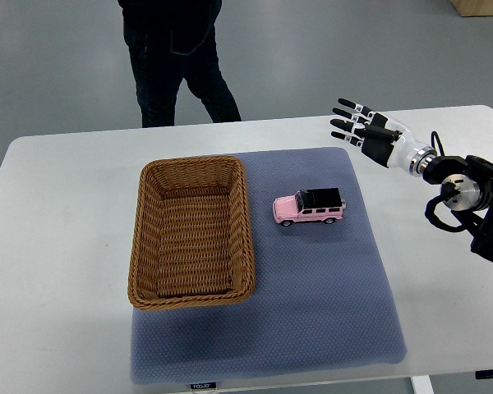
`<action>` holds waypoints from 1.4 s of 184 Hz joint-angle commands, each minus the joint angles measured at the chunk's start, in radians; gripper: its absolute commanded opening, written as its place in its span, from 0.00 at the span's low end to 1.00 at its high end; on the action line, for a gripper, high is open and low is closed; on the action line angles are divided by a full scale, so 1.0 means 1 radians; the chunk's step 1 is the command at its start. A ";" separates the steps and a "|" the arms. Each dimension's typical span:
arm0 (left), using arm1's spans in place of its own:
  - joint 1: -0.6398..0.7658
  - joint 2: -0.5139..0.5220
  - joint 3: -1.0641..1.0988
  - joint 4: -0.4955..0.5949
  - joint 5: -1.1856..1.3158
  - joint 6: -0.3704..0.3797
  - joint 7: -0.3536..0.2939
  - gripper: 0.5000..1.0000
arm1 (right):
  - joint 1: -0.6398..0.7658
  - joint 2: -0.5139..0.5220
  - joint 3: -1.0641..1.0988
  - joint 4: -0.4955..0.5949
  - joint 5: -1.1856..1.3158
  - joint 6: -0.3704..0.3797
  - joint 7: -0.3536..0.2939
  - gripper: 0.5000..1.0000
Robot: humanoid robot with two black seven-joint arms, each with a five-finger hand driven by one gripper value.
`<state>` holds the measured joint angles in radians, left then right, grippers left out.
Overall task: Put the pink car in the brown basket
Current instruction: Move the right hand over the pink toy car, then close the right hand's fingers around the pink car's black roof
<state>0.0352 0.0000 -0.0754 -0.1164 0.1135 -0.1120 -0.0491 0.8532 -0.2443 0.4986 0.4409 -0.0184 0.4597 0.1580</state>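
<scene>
— Where was the pink car at that moment?

— On the blue-grey mat, standing on its wheels, side-on, with its black roof up. It sat just beside the brown basket, at about three o'clock from it, apart from the rim and not touching.

— And the basket itself, what did it hold?

— Nothing that I could see. The woven floor showed bare from wall to wall (the weave ran in plain rows across the bottom). The basket stood on the left part of the mat, its long side running from twelve to six o'clock, with its left wall over the mat's left edge.

— What of the robot's hands?

— Only the right hand was in view. Its arm came in from the right edge of the worktop, and the hand hung at roughly two o'clock from the car, well apart from it, over the mat's far right corner. The fingers were stretched out straight and spread, pointing toward nine o'clock, and they had hold of nothing.

— Anyone else about?

— A person in dark clothing stood on the floor beyond the far edge of the worktop, at twelve o'clock from the basket; only the legs and lower torso showed.
</scene>
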 commanded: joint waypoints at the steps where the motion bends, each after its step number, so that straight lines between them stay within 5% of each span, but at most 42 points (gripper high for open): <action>1: 0.002 0.000 -0.009 0.004 0.000 0.002 0.000 1.00 | 0.001 0.000 0.000 0.001 0.000 0.004 0.000 0.83; 58: -0.001 0.000 -0.006 0.000 0.000 0.000 0.000 1.00 | 0.020 0.000 0.000 0.006 -0.104 0.037 0.006 0.83; 93: -0.001 0.000 -0.003 0.006 0.000 0.000 0.000 1.00 | 0.036 -0.013 -0.009 0.070 -0.275 0.080 0.083 0.83; 166: -0.001 0.000 -0.003 0.003 0.000 0.000 0.000 1.00 | 0.035 -0.108 -0.018 0.275 -1.067 0.103 0.270 0.83; 257: -0.003 0.000 -0.003 0.003 0.000 0.002 0.000 1.00 | 0.102 -0.108 -0.201 0.285 -1.290 -0.073 0.276 0.83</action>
<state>0.0331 0.0000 -0.0782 -0.1134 0.1134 -0.1110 -0.0491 0.9437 -0.3523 0.3341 0.7262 -1.3064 0.4074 0.4342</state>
